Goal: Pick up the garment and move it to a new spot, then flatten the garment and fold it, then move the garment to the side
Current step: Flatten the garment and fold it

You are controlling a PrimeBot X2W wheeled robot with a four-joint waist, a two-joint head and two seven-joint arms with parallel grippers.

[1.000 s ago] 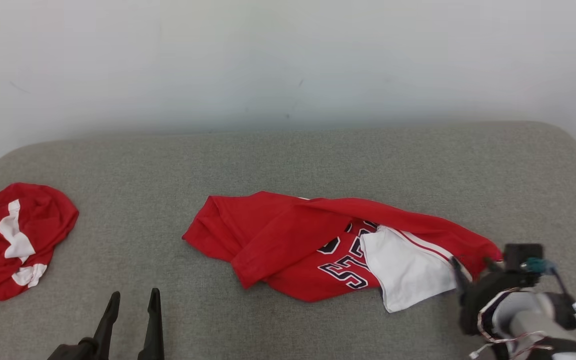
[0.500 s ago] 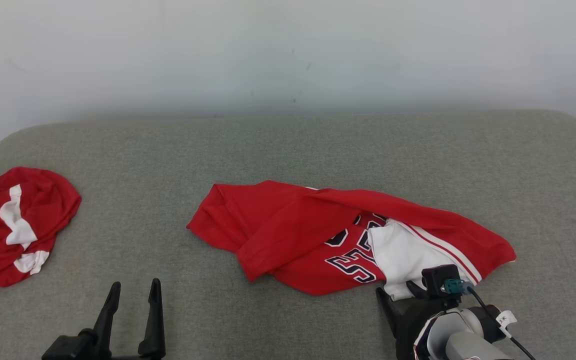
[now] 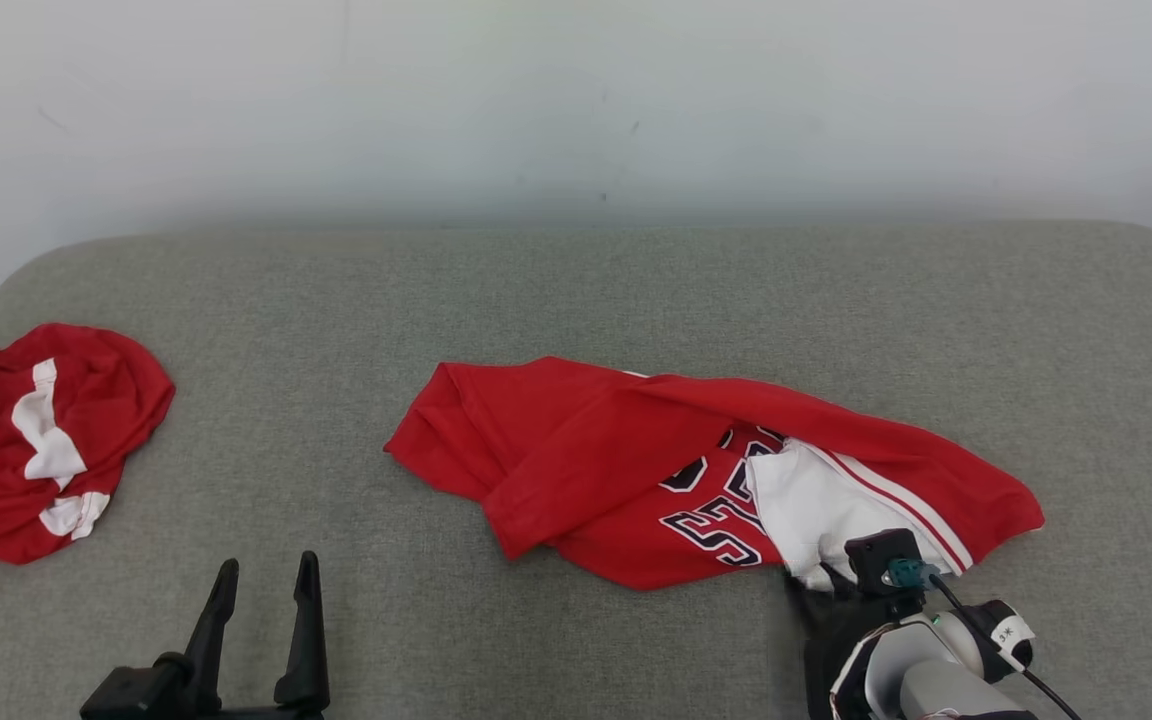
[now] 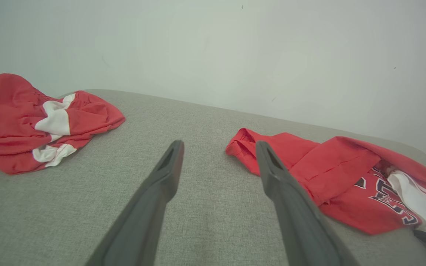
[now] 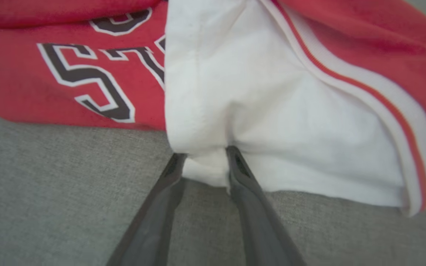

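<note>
Red on grey: see jersey [image 3: 636, 470] crumpled on the worktop [image 3: 576, 300], centre, white hem [image 5: 272, 122] nearest. Straddles a fold of that hem with right tool [image 5: 205, 152] — fingers narrow-set, clamped or not cannot tell — likely to lift by an edge. Holds left tool [image 3: 268, 562] spread, empty, near left.

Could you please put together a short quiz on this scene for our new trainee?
1. True or false: the left gripper is touching the red jersey.
2. Where does the second red-and-white garment lie on the grey cushion? A: at its right end. B: at its left end. C: under the jersey.
3. Fill in the blank: the right gripper has its fingers on either side of a bunched edge of the jersey's ___ panel.

Key:
1. False. It is open and sits apart from the jersey.
2. B.
3. White.
</note>
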